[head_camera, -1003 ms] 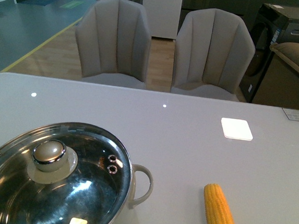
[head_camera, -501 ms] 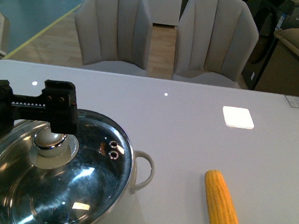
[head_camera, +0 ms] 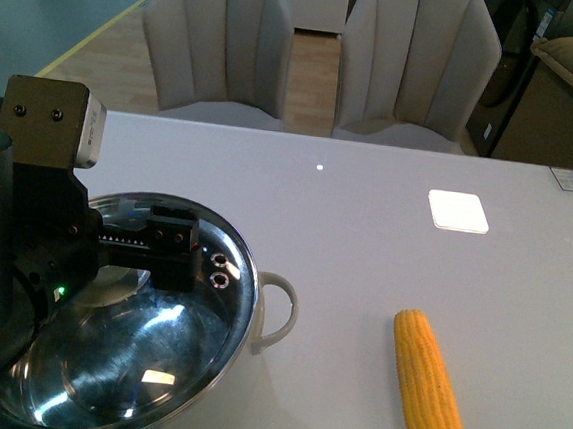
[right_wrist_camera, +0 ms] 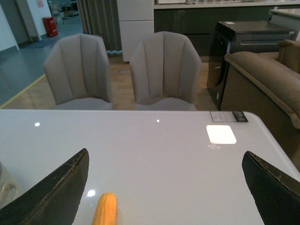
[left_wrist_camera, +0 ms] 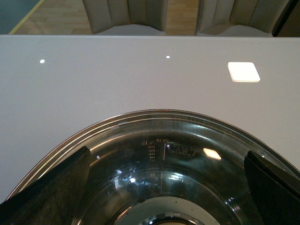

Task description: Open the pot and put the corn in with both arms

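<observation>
The left claw hangs directly over the glass lid, jaws spread wide and gripping nothing. Its wrist view shows one dark finger at each side and only the top edge of the silver knob low between them. In the front view the knob is hidden behind the left arm and one black finger; a small green light glows on the arm. The lid sits on the pot, which stands at the near left of the desk.

The right claw is out of the front view. Its own camera shows its jaws wide apart and empty, above the bare desk. The corn lies flat on the near right of the desk, well apart from the pot, lengthwise away from the robot; the right wrist view catches only one end of it.

The desk is pale grey and glossy, with a bright square reflection and small light spots. Beyond its far edge stand two beige padded chairs side by side. The right wrist view adds a brown sofa, a dark appliance, wooden floor and a grey-blue floor area.
</observation>
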Available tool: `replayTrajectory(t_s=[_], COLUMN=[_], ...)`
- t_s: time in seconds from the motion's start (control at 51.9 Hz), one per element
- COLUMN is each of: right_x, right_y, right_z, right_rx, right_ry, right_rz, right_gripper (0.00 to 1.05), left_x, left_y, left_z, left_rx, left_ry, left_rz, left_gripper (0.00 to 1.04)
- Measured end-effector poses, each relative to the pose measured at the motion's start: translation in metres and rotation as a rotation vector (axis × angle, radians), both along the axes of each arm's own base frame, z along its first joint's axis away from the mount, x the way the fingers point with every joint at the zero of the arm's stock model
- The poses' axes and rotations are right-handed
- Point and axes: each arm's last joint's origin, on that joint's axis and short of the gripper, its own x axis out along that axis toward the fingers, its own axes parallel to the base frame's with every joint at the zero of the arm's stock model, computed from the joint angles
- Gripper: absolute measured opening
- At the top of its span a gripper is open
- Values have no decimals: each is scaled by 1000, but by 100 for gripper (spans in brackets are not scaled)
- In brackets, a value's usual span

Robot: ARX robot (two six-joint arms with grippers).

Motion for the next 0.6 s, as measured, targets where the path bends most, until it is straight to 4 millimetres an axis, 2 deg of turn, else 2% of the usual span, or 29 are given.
replayTrajectory(t_s=[0.366, 0.444, 0.598], right_x=[0, 0, 0], right_y=[0, 0, 0], right_z=[0, 0, 0], right_rx=[0, 0, 0], right_ry=[0, 0, 0], right_rz=[0, 0, 0], right_gripper=[96, 96, 96], left_x=[-4, -4, -2], left_y=[-4, -5, -5], left_z=[-13, -14, -13], left_rx=[-35, -35, -37], left_ry=[55, 59, 64], left_rz=[20, 22, 36], left_gripper=[97, 91, 69])
